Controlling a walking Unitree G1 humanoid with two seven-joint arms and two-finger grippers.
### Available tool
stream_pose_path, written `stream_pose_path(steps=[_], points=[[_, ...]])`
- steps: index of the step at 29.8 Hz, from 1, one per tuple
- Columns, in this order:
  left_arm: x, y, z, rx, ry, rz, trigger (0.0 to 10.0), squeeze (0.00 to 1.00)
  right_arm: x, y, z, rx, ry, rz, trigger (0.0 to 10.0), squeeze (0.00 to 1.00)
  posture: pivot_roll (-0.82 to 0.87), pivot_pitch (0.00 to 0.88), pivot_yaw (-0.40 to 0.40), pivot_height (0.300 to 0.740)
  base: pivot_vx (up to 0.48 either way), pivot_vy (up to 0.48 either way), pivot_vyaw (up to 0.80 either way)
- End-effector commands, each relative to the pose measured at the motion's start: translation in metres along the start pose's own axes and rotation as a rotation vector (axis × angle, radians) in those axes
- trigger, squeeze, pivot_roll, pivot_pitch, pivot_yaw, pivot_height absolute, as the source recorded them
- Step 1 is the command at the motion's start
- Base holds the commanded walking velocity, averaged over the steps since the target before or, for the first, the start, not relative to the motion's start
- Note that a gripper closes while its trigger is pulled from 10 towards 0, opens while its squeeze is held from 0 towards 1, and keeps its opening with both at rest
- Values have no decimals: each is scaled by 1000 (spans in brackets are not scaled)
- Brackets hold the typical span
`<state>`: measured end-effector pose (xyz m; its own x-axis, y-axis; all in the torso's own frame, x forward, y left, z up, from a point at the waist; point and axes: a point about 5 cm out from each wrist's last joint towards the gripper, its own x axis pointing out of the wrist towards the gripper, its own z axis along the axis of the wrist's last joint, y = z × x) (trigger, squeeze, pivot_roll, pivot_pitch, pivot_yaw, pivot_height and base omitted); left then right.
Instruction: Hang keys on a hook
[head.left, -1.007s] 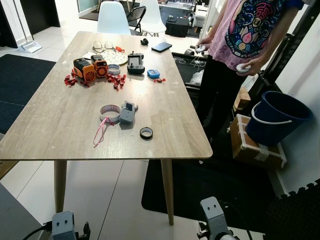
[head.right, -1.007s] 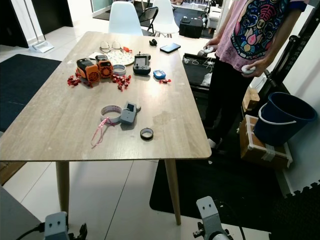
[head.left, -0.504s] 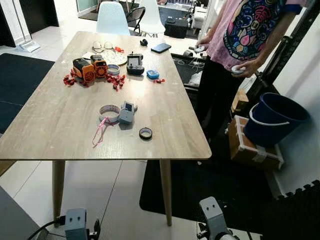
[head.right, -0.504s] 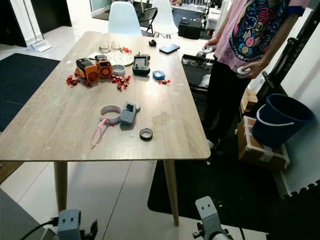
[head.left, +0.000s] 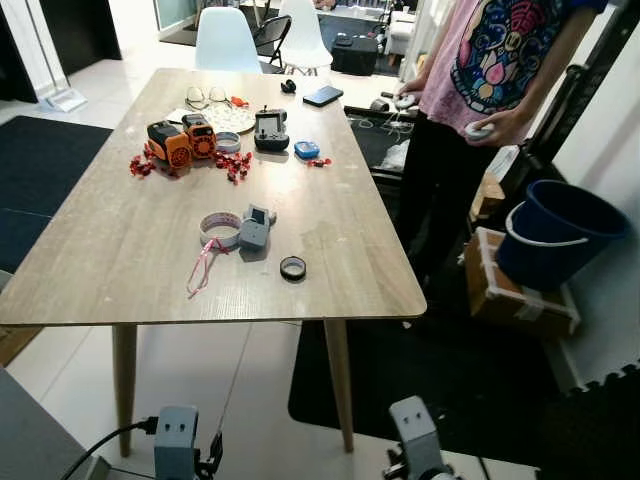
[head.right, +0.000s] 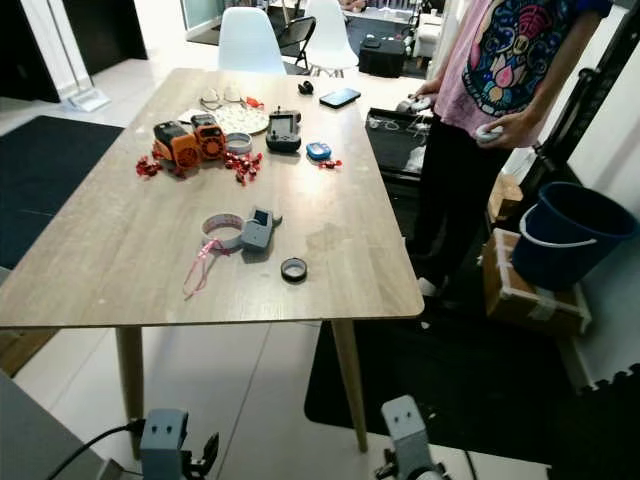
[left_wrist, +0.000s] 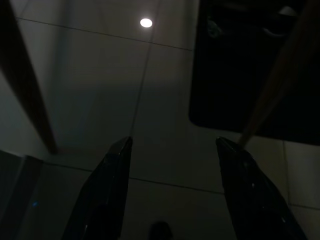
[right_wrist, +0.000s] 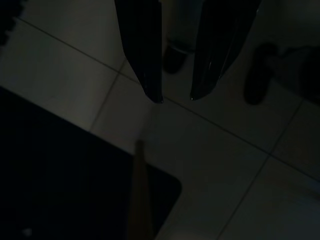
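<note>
A grey key fob (head.left: 253, 228) lies on the wooden table (head.left: 120, 250) near its front edge, with a pink cord (head.left: 203, 262) trailing from it toward me. Both arms hang low in front of the table, below its top: the left wrist (head.left: 176, 440) and the right wrist (head.left: 410, 432) show at the bottom edge. In the dark left wrist view my left gripper (left_wrist: 172, 142) stands wide open over floor tiles, holding nothing. My right gripper (right_wrist: 175, 99) is open by a narrow gap above the tiles and a table leg (right_wrist: 140, 195).
A tape roll (head.left: 220, 228) touches the fob; a small black ring (head.left: 293, 267) lies to its right. Orange gadgets (head.left: 180, 138), a controller (head.left: 270, 127) and red bits sit farther back. A person (head.left: 470, 120) stands at the table's right side. A blue bucket (head.left: 555, 235) rests on a box (head.left: 520, 295).
The camera has shifted a little. My left wrist has moved rightward along the bottom edge. The things on the table lie as before.
</note>
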<state>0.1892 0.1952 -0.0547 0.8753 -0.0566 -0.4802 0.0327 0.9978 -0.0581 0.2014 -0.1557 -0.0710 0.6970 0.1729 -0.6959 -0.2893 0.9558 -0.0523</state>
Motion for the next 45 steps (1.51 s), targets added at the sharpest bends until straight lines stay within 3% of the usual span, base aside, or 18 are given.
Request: stream_pose_path(steps=[1,9,18,20,21,23,26,32,38,45], points=[[-3,9,-4,-24,22,35,10000,0,-2,-5,-4,8,6,-24,10000,0,87,46,-29,740,0,0,0],[-6,6,-7,-82,18,23,10000,0,-2,-13,-1,8,4,-36,10000,0,78,44,-46,740,0,0,0],[-7,-5,-13,-36,45,-51,10000,0,-4,-22,-2,3,10,-75,10000,0,64,42,-61,740,0,0,0],[-7,-1,-11,-37,26,-6,10000,0,-8,-44,0,43,-5,-233,10000,0,61,43,-65,740,0,0,0],[-7,-1,-11,-37,26,-6,10000,0,-8,-44,0,43,-5,-233,10000,0,61,43,-65,740,0,0,0],[-6,2,-9,-63,2,42,10000,0,-14,-65,1,95,-18,-361,10000,0,55,43,-67,740,0,0,0],[-5,2,-7,-82,-7,56,10000,0,-16,-73,1,96,-19,-393,10000,0,52,42,-68,740,0,0,0],[-5,-2,-8,-92,-9,41,10000,0,-16,-74,2,120,-21,-386,10000,0,49,41,-70,740,0,0,0],[-5,-5,-9,-90,-2,37,10000,0,-9,-52,0,140,0,-264,10000,0,53,41,-76,740,0,0,0],[-6,-6,-10,-99,-9,36,10000,0,-8,-47,0,125,2,-248,10000,0,60,42,-79,740,0,0,0]])
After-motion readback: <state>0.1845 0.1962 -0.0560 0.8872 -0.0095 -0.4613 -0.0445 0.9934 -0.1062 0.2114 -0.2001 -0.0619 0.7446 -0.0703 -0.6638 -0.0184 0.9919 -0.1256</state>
